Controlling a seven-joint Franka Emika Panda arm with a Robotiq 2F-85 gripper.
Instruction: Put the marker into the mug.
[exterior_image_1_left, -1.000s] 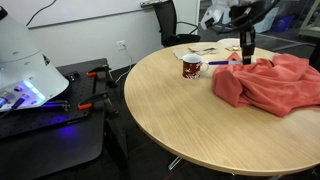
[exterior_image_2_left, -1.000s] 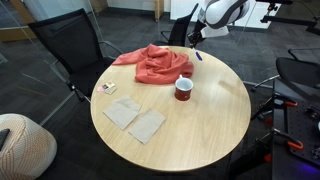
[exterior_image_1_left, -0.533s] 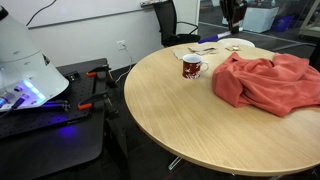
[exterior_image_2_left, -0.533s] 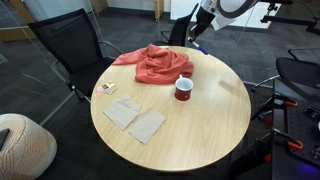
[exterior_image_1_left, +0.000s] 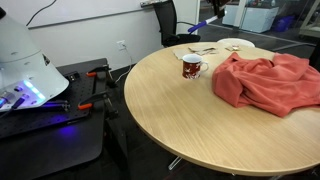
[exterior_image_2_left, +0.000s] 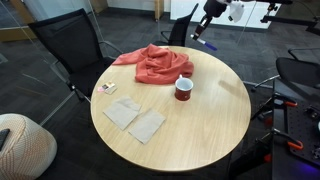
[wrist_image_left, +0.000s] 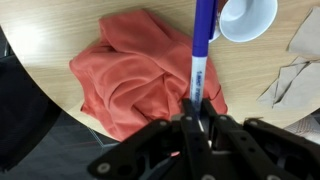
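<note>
My gripper is shut on the blue marker, which has a white band and points away from the jaws toward the mug. The mug shows its white inside at the top of the wrist view. In both exterior views the dark red-brown mug stands upright on the round wooden table. The gripper hangs high above the table's far edge with the marker slanting down from it. In an exterior view the marker shows near the top edge.
A crumpled red-orange cloth lies next to the mug. Paper napkins and a small card lie on the table. A pale pouf sits at the far side. Office chairs surround the table.
The gripper has risen from well above the table beside the cloth to high over the far edge, carrying the marker up with it. Mug and cloth have not moved.
</note>
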